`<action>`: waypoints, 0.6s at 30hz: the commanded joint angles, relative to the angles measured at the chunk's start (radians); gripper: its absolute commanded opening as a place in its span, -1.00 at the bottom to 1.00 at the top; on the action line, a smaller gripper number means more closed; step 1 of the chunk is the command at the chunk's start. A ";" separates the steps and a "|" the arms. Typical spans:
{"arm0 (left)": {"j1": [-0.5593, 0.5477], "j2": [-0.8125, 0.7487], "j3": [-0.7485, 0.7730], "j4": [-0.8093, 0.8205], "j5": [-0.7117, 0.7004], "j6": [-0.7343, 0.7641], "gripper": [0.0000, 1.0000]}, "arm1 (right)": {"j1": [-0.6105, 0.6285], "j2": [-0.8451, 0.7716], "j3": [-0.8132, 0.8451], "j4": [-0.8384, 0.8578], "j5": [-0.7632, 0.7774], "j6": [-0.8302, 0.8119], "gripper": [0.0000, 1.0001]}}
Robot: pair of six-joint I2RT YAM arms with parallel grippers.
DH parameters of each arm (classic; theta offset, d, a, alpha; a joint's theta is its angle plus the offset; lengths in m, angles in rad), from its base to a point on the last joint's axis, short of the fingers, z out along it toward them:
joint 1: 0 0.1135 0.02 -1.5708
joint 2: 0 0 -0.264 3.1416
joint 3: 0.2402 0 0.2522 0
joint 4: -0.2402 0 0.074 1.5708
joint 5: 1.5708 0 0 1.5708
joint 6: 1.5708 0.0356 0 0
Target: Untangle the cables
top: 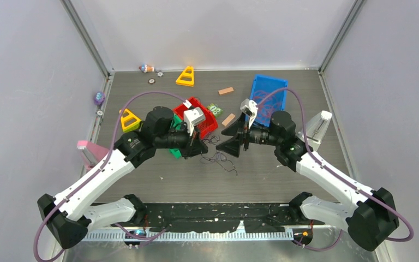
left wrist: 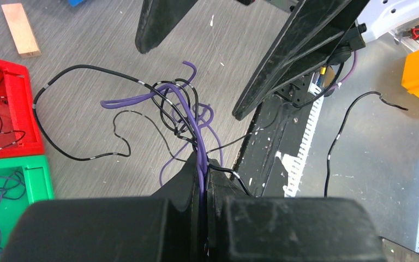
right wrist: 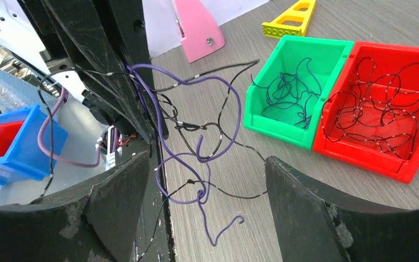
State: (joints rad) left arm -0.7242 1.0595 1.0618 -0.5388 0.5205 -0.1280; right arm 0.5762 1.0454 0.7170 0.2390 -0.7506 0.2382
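The cables are thin purple and black wires in a loose tangle [top: 216, 156] held up above the grey table between my two grippers. My left gripper [left wrist: 203, 170] is shut on the cables: a purple strand and a black strand run into its closed jaws, and the tangle [left wrist: 181, 112] spreads out from the tips. In the right wrist view the purple loops [right wrist: 196, 164] hang down from the left gripper [right wrist: 121, 71]. My right gripper [right wrist: 207, 204] is open, its fingers either side of the lower purple loop without touching it. From above it [top: 228, 139] faces the left gripper [top: 202, 148].
A green bin [right wrist: 262, 117] and a red bin [right wrist: 414, 158] with more wires stand just beyond the tangle. A blue tray [top: 267, 90], wooden blocks [top: 226, 91], yellow triangles [top: 186, 76] and a pink piece [right wrist: 196, 24] lie around. The black base strip [top: 213, 210] runs along the near edge.
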 commanded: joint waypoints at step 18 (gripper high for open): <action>0.003 -0.098 -0.064 0.040 -0.285 -0.032 0.11 | 0.059 -0.010 0.046 -0.096 0.340 0.035 -0.89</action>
State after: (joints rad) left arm -0.7242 0.9958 1.0260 -0.4904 0.3885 -0.1543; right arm 0.6476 1.1133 0.7105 0.1993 -0.5617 0.2764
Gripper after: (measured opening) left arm 0.539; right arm 0.071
